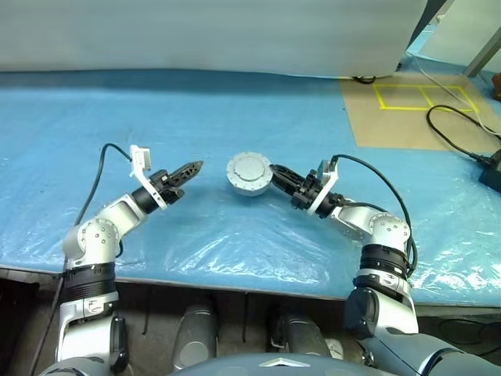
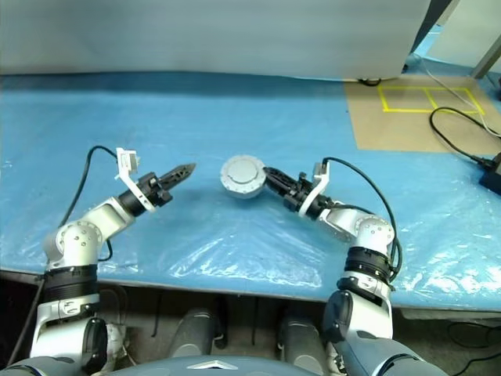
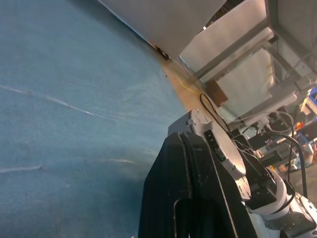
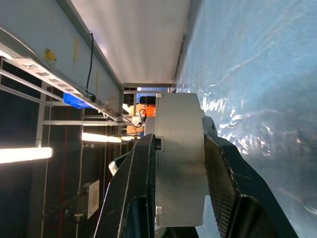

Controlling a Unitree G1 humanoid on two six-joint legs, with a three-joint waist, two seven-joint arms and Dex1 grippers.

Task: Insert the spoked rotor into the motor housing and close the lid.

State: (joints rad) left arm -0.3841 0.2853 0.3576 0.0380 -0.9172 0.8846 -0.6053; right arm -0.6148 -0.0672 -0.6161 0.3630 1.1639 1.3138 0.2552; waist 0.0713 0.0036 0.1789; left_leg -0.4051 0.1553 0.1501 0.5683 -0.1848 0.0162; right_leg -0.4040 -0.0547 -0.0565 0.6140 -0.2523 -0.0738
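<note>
Right gripper [image 1: 275, 174]: over the middle of the table; its two black fingers are clamped on the assembled motor housing [image 1: 249, 175]; the right wrist view has one finger [image 4: 136, 188] pressed on one flat face and the other on the opposite face, the grey body squeezed between them
Motor housing: held up off the blue sheet [image 1: 235, 110], tipped so a round face looks toward the head camera; in the right wrist view it stands edge-on [image 4: 179, 148] between the pads
Lid [image 2: 242, 172]: seated on the housing, a solid grey disc with a raised centre hub; it is the face turned up toward the camera
Spoked rotor: can't make it out here; the lid covers the housing's mouth
Left gripper [image 1: 192, 168]: off to the left of the housing, well apart from it; fingers pinched together, nothing between them, tips aimed toward the housing
Table: covered in crinkled blue plastic; a brown board [image 1: 407, 110] with yellow tape squares sits at the far right; black cable [image 1: 462, 145] loops across it
</note>
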